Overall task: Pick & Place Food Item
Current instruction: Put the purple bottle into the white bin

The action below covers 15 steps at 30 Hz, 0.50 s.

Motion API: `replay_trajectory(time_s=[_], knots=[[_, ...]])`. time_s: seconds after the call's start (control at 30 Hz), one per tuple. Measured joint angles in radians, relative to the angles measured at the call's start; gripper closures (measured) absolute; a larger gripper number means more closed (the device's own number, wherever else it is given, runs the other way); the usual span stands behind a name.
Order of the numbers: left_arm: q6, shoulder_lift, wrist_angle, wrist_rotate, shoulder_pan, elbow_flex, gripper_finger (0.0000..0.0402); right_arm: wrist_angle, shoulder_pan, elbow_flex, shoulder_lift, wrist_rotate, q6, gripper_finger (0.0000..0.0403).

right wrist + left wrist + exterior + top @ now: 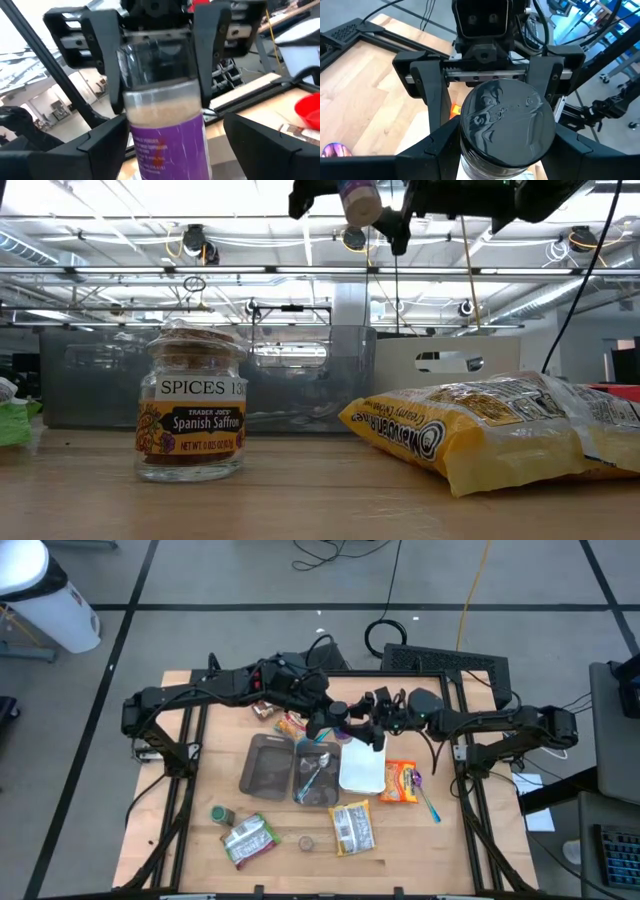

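A small glass spice jar (190, 405) standing on the wooden table (300, 500) carries a white band reading "SPICES 13" and, below it, a dark label with "TRADER JOE'S", "Spanish Saffron" and a net weight line too small to read fully. The yellow snack bag (480, 430) lying beside it has printed lettering, seen upside down and not legible. The purple label on the held bottle (167, 135) is too blurred to read

The high view looks straight down on the desk (200, 830); the low view looks level across it. Both wrist views face, close up, one spice bottle (507, 127).
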Motion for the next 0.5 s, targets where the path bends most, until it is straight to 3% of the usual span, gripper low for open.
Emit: replay_trajectory(time_s=[0.33, 0.5], knots=[[-0.004, 0.000, 0.000, 0.010, 0.000, 0.000, 0.0184, 0.008, 0.000, 0.000, 0.000, -0.001, 0.008, 0.0091], [-0.004, 0.000, -0.002, 0.015, 0.000, 0.000, 0.0184, 0.008, 0.000, 0.000, 0.000, -0.003, 0.008, 0.0119]])
